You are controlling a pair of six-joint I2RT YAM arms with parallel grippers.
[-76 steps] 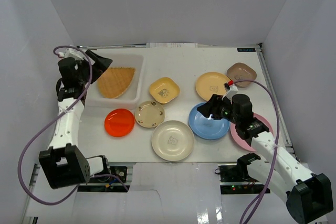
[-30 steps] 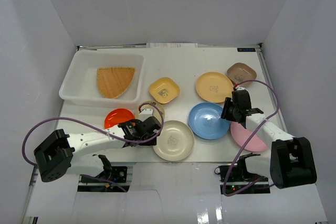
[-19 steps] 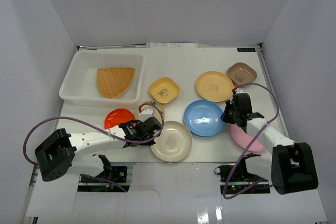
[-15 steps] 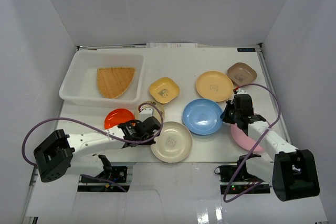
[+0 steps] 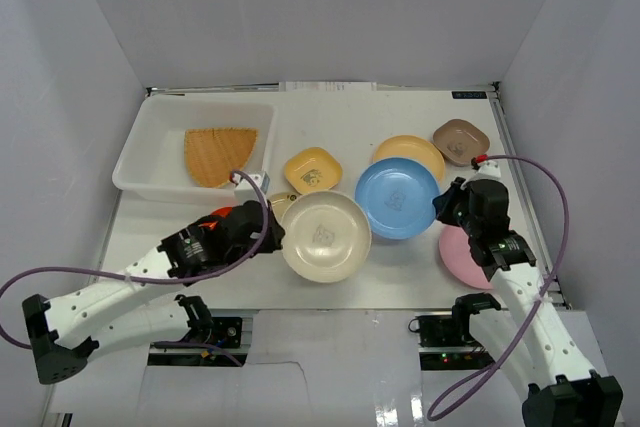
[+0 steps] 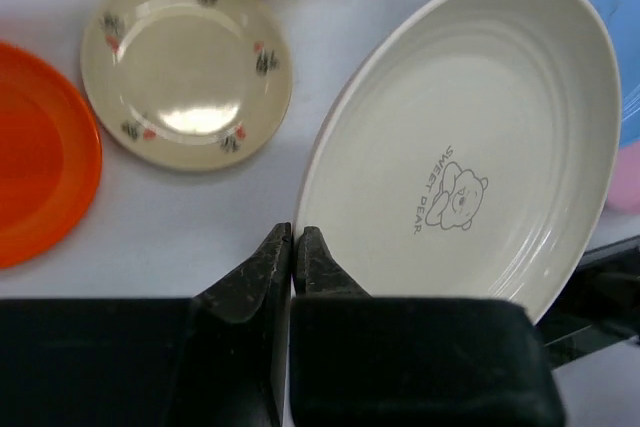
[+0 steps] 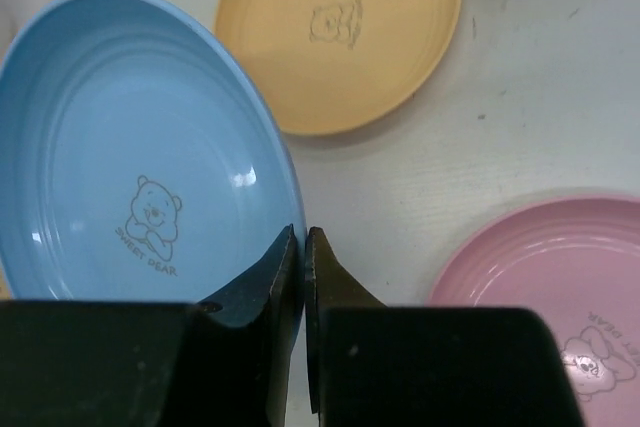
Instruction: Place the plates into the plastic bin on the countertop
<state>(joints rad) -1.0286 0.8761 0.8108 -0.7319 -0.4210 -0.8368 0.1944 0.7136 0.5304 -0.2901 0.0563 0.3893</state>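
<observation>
**Two Plates Held by Their Rims**

The left claw (image 6: 293, 239) pinches the rim of the round cream plate (image 6: 470, 137), which tilts above the table (image 5: 340, 117). The right claw (image 7: 303, 239) pinches the rim of the round blue plate (image 7: 130, 147). The bin (image 5: 140, 162) sits far left by the wall, with the tan fan plate (image 5: 218, 154) inside. There is open table just right of the bin.

"SWEET DEAR" is printed inside the cream plate (image 6: 470, 137); the same words stand inside the blue plate (image 7: 120, 147).
</observation>
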